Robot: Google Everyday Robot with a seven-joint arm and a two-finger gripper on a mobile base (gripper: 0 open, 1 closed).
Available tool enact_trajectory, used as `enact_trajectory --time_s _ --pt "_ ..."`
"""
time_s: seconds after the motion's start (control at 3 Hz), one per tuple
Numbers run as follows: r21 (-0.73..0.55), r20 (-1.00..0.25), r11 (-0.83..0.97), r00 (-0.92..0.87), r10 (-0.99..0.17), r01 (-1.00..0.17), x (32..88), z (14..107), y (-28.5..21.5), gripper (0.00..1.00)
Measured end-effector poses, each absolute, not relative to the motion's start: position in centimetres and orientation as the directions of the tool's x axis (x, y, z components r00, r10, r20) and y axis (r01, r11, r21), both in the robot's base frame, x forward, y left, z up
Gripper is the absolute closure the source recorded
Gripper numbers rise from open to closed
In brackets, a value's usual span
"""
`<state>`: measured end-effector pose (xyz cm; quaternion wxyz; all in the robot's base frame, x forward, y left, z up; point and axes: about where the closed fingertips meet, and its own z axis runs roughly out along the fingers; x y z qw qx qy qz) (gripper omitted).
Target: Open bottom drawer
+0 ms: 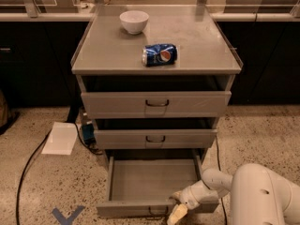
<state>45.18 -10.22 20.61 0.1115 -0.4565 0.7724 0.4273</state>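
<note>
The bottom drawer (154, 179) of the grey metal cabinet is pulled well out, showing its shallow empty grey tray. Its flat front (131, 209) runs along the lower edge of the view, with the small dark wire pull (158, 213) at its centre. My gripper (177, 211) is at the drawer's front edge, just right of the pull, with its pale fingertips pointing down over the front. My white arm (262, 196) comes in from the lower right.
The middle drawer (155, 138) and the top drawer (156, 104) stand slightly out. A white bowl (134, 21) and a lying blue soda can (160, 54) are on the cabinet top. A white paper (61, 138) and a black cable (28, 168) lie on the floor at left.
</note>
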Motion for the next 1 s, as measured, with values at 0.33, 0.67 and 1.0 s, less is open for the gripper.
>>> enact_trajectory --time_s 0.33,0.67,1.0 --pt "0.601 -0.527 0.242 -0.604 -0.598 -0.762 42.96 21.93 -10.85 0.0" --pt "0.601 -0.526 0.242 -0.605 -0.598 -0.762 43.19 21.99 -10.81 0.0" --pt "0.61 -0.519 0.242 -0.612 -0.597 -0.754 42.93 22.04 -10.81 0.0"
